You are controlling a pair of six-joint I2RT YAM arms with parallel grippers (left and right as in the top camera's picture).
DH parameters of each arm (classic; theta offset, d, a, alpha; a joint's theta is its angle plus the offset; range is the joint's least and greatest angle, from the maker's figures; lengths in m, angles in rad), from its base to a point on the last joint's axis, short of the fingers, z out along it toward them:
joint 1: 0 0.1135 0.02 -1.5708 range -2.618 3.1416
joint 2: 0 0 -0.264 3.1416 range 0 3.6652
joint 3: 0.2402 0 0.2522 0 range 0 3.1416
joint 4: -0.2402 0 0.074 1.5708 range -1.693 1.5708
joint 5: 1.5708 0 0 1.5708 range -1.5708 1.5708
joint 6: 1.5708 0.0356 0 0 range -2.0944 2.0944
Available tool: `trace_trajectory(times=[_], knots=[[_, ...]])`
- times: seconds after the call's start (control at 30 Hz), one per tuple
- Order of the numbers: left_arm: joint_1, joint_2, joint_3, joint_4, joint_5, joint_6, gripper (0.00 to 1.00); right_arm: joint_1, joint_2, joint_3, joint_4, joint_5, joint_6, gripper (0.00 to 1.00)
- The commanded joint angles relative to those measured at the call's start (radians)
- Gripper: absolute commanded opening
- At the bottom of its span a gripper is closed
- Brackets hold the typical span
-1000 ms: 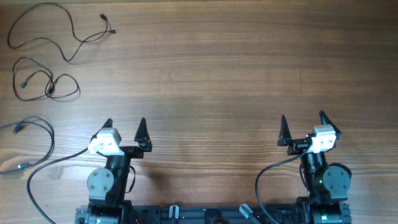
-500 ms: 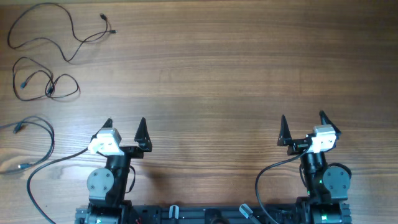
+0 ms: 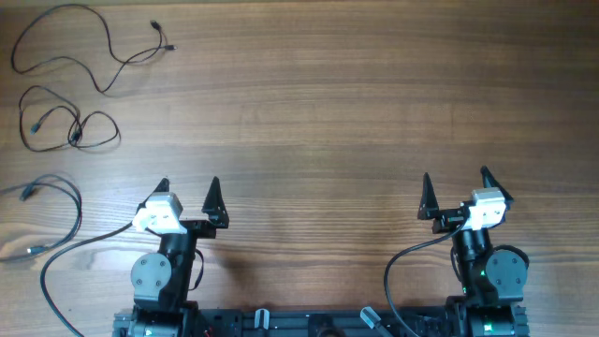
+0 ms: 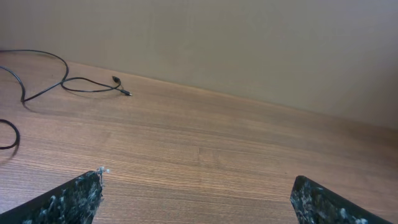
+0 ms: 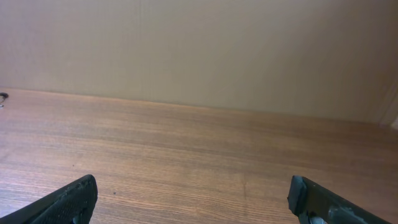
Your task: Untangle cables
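Three thin black cables lie apart at the table's far left in the overhead view: a long winding one (image 3: pixel 118 62) at the top, a looped one (image 3: pixel 75 134) below it, and a curved one (image 3: pixel 79 211) by the left edge. My left gripper (image 3: pixel 188 184) stands open near the front, right of the lowest cable, touching none. The left wrist view shows the top cable (image 4: pixel 62 81) with its plug ahead to the left, and the left gripper (image 4: pixel 199 179) wide apart over bare wood. My right gripper (image 3: pixel 456 178) (image 5: pixel 193 180) is open and holds nothing.
Thicker black arm cables (image 3: pixel 56 257) (image 3: pixel 391 271) trail from both arm bases at the front edge. A plain beige wall (image 5: pixel 199 50) rises behind the far edge of the wooden table (image 3: pixel 318 112). A small dark cable end (image 5: pixel 2 96) shows at the right wrist view's left border.
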Motion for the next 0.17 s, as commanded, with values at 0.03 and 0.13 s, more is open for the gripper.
trace_trajectory(times=[0.03, 0.13], knots=[[-0.006, -0.009, -0.006, 0.002, 0.005, 0.013, 1.00, -0.004, -0.009, -0.001, 0.002, -0.001, 0.016, 1.00], [-0.006, -0.009, -0.006, 0.002, 0.005, 0.013, 1.00, -0.004, -0.009, -0.001, 0.002, -0.001, 0.016, 1.00]])
